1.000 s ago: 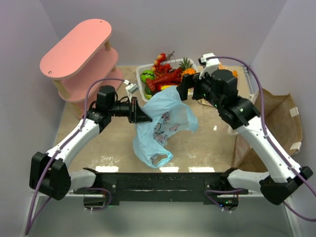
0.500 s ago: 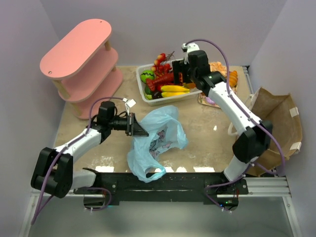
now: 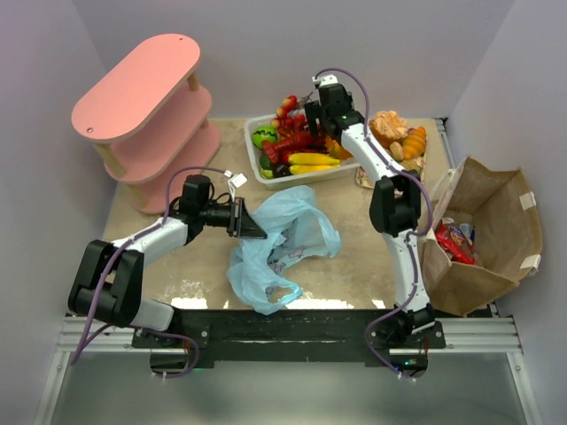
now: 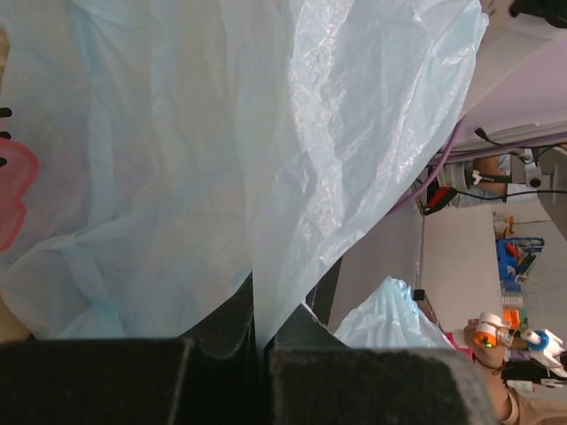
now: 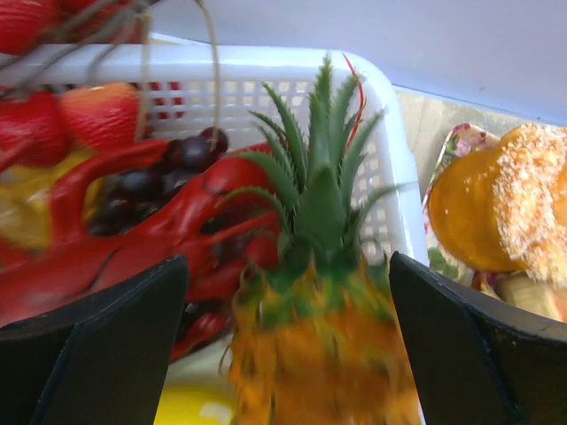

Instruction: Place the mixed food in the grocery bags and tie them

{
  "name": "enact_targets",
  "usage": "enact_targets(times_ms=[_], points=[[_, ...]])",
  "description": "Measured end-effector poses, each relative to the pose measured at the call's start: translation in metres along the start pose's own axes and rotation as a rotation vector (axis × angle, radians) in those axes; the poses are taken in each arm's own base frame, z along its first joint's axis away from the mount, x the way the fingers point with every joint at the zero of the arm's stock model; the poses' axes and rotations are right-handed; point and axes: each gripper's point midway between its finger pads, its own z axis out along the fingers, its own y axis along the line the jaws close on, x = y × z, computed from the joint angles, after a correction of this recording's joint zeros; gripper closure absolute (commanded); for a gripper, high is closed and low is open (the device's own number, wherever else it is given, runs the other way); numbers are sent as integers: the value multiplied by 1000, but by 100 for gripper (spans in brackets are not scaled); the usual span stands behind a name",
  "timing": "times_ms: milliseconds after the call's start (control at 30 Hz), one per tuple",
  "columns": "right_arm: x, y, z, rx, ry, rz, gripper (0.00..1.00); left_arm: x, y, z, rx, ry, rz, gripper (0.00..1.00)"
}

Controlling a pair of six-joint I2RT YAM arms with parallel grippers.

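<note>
Your brown paper bag point(image 3: 509, 221) stands open-mouthed at the right edge of the table point(image 3: 372, 257), its long side running near to far. Red snack packets point(image 3: 454, 241) lie in its left corner, and you cannot read any print on them.

The blue plastic bag point(image 3: 283, 239) lies crumpled in the middle of the table. Its long axis slants from the far right to the near left, with a handle loop at the near end. Its cartoon print shows as small dark marks, with no legible words. Your left gripper point(image 3: 257, 226) is clenched on the bag's left edge. In the left wrist view the film fills the left and upper middle, pinched between the closed fingers point(image 4: 372, 390), and a pink patch at the left edge is cut off.

The white basket point(image 3: 301, 180) sits at the far side and holds most of the food. Yellow bananas point(image 3: 310, 161) lie across its near part.

Your right gripper point(image 3: 316, 122) hangs over the basket's right end, its jaws spread wide and holding nothing. In the right wrist view the pineapple point(image 5: 319, 292) sits between the two fingers, touching neither. Its leaf crown points toward the basket's far wall, and its body is blurred and cut off at the bottom. The red lobster point(image 5: 151, 221) lies just left of it, partly hidden by the left finger. Dark grapes point(image 5: 177, 159) and strawberries point(image 5: 89, 115) lie beyond the lobster.
</note>
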Motion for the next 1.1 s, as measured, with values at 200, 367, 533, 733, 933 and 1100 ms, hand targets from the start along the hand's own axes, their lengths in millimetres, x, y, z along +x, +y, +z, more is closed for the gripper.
enact_targets(times_ms=[200, 367, 533, 733, 933, 1100], points=[[8, -5, 35, 69, -10, -67, 3, 3, 1, -1, 4, 18, 22, 100], [7, -14, 37, 135, -15, -95, 15, 4, 4, -1, 2, 21, 23, 100], [6, -25, 39, 216, -20, -118, 42, 4, 4, -1, 2, 21, 23, 100], [-2, -24, 40, 202, -58, -137, 90, 4, 4, -1, 2, 20, 28, 100], [-4, -21, 30, 133, -72, -120, 100, 4, 4, -1, 2, 20, 30, 100], [-21, -22, 10, 76, -100, -94, 100, 4, 5, -1, 1, 19, 30, 100]])
